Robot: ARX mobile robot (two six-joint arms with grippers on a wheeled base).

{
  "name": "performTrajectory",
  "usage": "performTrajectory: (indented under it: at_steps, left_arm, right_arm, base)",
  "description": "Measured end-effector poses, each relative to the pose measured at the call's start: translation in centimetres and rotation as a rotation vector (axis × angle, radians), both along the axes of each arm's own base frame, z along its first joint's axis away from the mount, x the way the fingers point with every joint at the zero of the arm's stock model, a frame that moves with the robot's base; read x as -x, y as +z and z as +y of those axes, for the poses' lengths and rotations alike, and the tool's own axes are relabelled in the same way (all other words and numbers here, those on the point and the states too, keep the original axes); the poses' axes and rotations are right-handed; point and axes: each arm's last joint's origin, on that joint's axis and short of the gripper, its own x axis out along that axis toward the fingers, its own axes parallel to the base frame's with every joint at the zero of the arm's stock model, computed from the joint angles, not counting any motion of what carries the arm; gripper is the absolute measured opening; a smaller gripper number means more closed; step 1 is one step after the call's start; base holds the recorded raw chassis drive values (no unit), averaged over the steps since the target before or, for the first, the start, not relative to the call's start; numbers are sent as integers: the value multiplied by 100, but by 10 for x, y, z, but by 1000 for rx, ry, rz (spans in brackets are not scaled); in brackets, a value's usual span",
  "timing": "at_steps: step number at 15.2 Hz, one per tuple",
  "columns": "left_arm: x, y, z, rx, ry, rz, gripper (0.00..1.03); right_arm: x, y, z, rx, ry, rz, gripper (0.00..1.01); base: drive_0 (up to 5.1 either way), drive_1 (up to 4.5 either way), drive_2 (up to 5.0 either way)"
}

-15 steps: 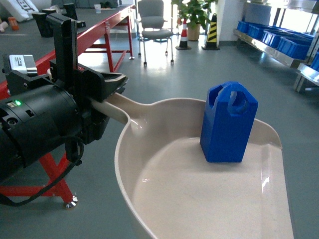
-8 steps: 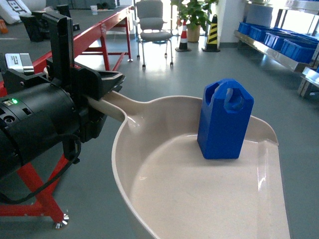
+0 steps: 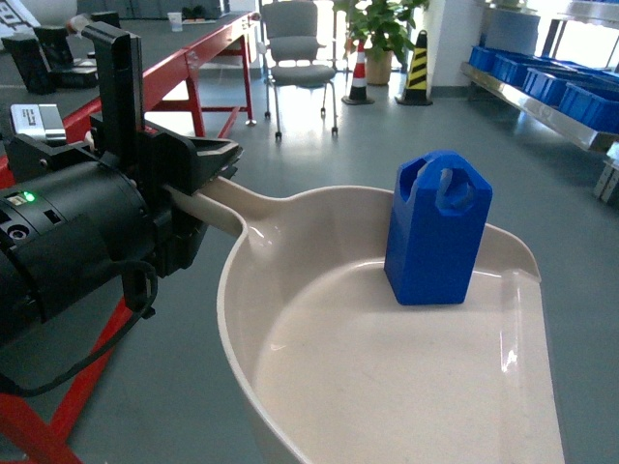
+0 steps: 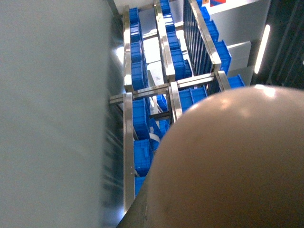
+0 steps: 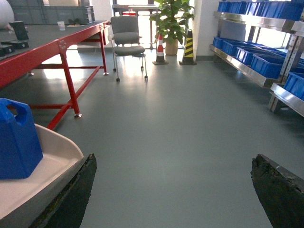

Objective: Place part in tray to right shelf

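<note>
The cream tray (image 3: 387, 387) is held level out over the floor, and my left gripper (image 3: 215, 184) is shut on its short, narrow end. The blue part (image 3: 437, 232) stands upright inside the tray near its far wall. In the left wrist view the tray's underside (image 4: 228, 161) fills the lower right, with the right shelf (image 4: 128, 142) and its blue crates beyond. In the head view the right shelf (image 3: 542, 92) is at the far right. My right gripper (image 5: 173, 190) is open over bare floor, with the tray (image 5: 52, 161) and part (image 5: 16, 137) at its left.
A red-framed workbench (image 3: 208, 58) runs along the left. A grey office chair (image 3: 298, 48), traffic cones (image 3: 418, 58) and a potted plant (image 3: 377, 29) stand at the far end. Grey floor (image 5: 180, 109) stretches between the workbench and the shelf (image 5: 247, 66).
The background has slid: the red workbench legs move down and left out of view and the shelf crates drift right. Tray and part stay steady in the left gripper.
</note>
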Motion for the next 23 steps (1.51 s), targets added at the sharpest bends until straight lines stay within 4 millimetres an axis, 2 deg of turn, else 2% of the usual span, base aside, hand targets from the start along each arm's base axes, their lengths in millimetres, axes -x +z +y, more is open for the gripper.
performTrajectory:
  at_steps: [23]
  left_arm:
    - [0,0,1,-3,6,3,12]
  right_arm:
    - [0,-1,0,0,1,7,98]
  base:
    - [-6,428,-439]
